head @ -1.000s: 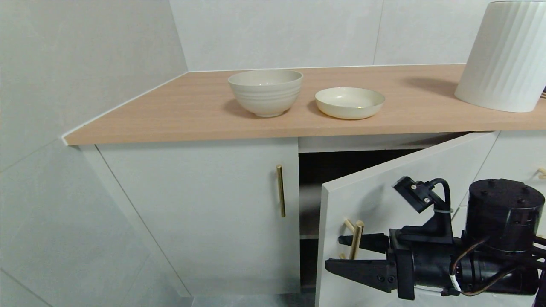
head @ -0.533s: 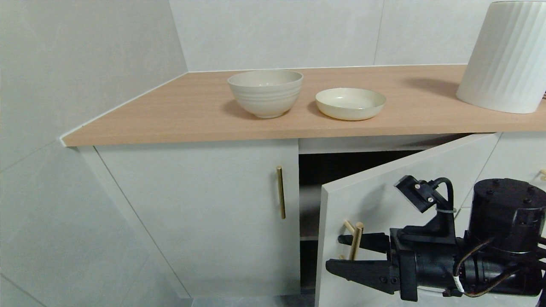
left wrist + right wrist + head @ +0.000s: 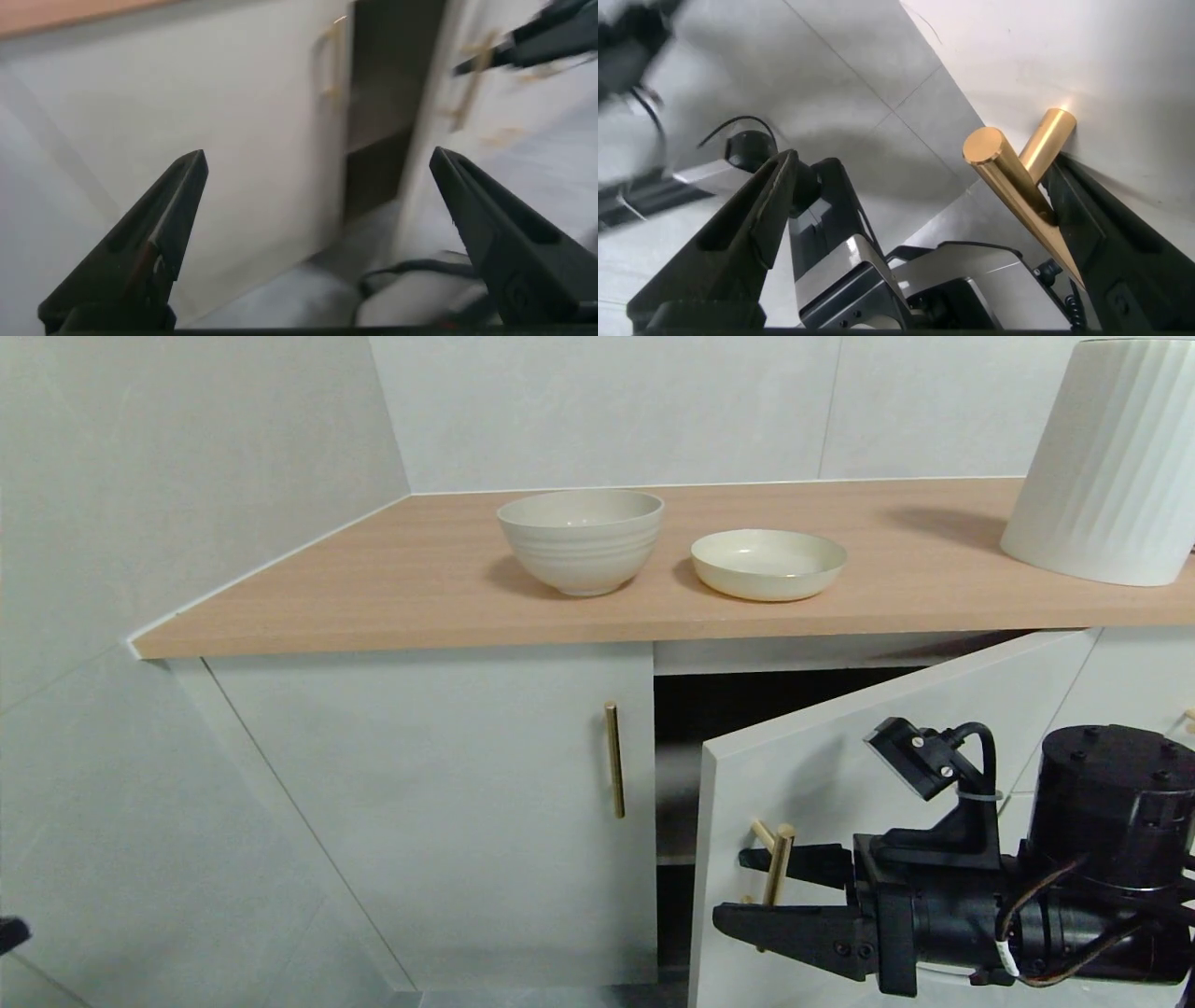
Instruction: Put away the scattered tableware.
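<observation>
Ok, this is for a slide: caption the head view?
Right end effector open around the handle of the half-open door; bowl and dish on the counter above.

One deep ribbed cream ceramic bowl (image 3: 581,539), one shallow cream dish (image 3: 768,563) and one tall white fluted container (image 3: 1111,467); one shut white cabinet door (image 3: 439,803), one open white cabinet door (image 3: 840,747).

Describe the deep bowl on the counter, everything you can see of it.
The deep bowl is cream-coloured and looks ceramic, with raised horizontal ribs round its upper wall and a narrow foot. It stands upright on the wooden countertop, above the closed left cabinet door. What shows of its inside is empty. The shallow dish sits apart from it on the right. Only the countertop touches it.
</observation>
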Tool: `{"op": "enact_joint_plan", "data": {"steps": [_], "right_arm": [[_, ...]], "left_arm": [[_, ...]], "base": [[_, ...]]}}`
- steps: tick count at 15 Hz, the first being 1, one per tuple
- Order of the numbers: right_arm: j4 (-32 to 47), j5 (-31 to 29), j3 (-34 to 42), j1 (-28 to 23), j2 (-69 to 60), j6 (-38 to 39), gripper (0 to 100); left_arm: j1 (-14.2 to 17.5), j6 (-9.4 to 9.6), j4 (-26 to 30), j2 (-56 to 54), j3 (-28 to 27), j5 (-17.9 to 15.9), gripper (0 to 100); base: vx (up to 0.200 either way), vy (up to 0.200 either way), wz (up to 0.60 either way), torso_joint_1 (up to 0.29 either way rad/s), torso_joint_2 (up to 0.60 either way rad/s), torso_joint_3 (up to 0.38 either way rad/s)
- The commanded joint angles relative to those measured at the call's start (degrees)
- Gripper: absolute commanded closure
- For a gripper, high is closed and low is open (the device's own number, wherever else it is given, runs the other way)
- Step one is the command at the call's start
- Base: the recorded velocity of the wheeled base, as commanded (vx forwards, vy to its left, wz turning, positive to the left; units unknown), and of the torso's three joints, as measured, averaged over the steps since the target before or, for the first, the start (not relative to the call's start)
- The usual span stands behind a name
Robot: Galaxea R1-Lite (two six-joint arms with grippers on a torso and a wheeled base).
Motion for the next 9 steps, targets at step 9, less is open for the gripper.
{"op": "enact_joint_plan", "data": {"steps": [9], "right_arm": [[0.11, -0.08, 0.00, 0.26, 0.20, -0.11, 0]], "left_arm": [[-23.35, -10.42, -24.77, 46.35, -4.96, -6.86, 0]], "base": [[0.000, 0.000, 0.00, 0.000, 0.00, 0.000]]}}
